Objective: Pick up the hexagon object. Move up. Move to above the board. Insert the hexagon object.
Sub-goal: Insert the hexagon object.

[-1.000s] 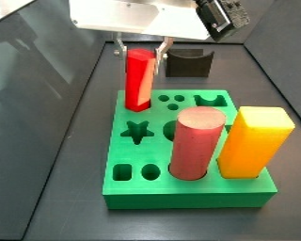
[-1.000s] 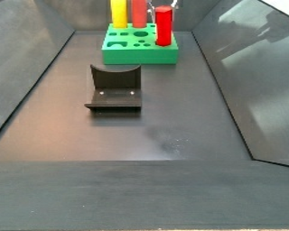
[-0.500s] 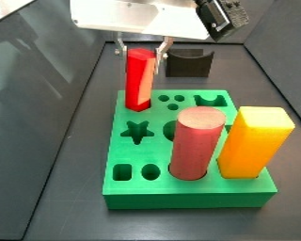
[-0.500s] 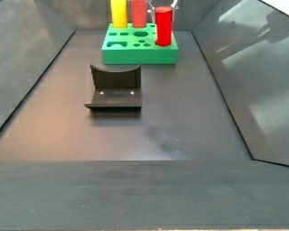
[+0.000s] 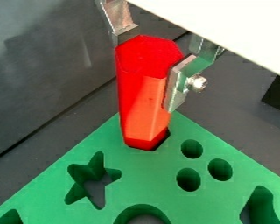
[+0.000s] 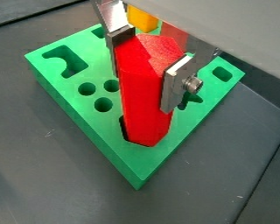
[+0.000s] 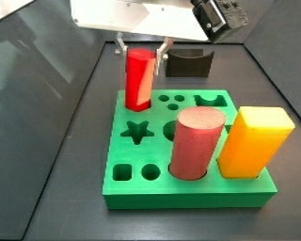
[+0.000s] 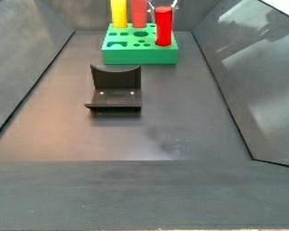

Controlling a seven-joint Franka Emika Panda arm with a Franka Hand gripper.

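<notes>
upright, hexagon object (image 5: 146,92) between gripper (image 5: 154,42) fingers; base in board (image 5: 130,179)

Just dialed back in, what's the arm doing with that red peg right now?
The gripper is at a corner of the thick green board with cut-out holes, its silver fingers on either side of the slim bright red hexagon prism. The prism stands upright with its lower end in the board's hexagon hole. A thick pinkish-red cylinder and a yellow-orange block already stand in the board.

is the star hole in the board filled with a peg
No: in a side view the star hole in the board is bare, while the gripper holds the hexagon object at a corner hole.
</notes>
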